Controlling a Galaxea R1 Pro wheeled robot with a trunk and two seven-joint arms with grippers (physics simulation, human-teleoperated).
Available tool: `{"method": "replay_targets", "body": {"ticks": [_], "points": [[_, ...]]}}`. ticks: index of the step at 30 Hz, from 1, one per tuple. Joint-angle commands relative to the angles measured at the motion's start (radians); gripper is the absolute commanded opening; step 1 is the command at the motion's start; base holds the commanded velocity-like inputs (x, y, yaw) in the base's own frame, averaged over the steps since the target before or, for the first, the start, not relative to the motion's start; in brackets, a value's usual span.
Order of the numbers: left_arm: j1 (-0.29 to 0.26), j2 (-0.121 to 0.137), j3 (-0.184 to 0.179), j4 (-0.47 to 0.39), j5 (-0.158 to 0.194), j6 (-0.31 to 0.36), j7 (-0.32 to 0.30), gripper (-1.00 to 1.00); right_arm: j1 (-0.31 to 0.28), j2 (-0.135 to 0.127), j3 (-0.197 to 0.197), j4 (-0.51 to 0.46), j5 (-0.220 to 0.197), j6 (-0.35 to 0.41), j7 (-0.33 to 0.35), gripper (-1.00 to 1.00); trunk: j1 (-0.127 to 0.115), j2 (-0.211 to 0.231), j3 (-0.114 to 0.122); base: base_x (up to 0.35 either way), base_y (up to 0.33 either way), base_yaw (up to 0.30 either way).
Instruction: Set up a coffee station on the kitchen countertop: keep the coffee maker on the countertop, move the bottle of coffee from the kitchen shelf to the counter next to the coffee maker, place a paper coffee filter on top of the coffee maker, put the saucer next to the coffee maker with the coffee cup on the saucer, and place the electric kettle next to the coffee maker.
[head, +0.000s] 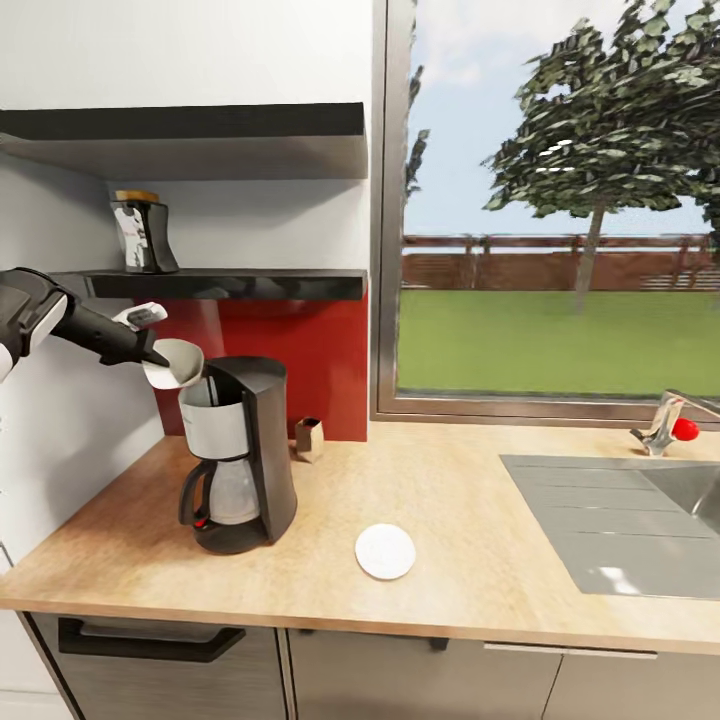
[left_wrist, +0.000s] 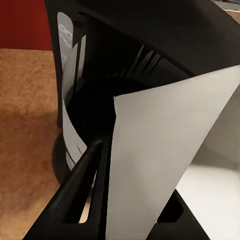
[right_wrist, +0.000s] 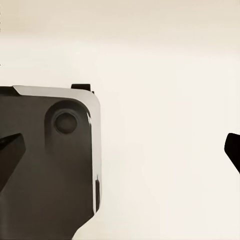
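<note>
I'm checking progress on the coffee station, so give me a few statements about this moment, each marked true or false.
1. The left gripper holds the paper coffee filter just beside the top of the coffee maker. True.
2. The bottle of coffee stands on the countertop next to the coffee maker. False: it is on the kitchen shelf above.
3. The saucer lies on the kitchen countertop with nothing on it. True.
4. The coffee cup sits on the saucer. False: the saucer is bare.
5. The coffee maker stands in the sink. False: it is on the countertop, toward the wall end.
</note>
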Motion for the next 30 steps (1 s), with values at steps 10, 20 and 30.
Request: {"method": "replay_targets", "body": {"ticks": [10,20,30], "points": [[0.0,0.001,-0.004,-0.002,-0.003,0.001,-0.007,-1.0,-0.001,0.0,0.0,0.002,0.001,-0.004,0.0,1.0,0.0,-0.001,0.0,0.087,0.088,0.0],[0.0,-0.003,-0.002,-0.002,0.0,0.003,-0.008,-1.0,0.0,-0.001,0.0,0.002,0.0,-0.005,0.0,1.0,0.0,-0.001,0.0,0.005,0.005,0.0],[0.0,-0.003,-0.002,-0.001,0.0,0.003,-0.007,-1.0,-0.001,-0.001,-0.001,0.002,-0.001,-0.005,0.0,1.0,0.0,-0.001,0.001,0.0,0.0,-0.101]]}}
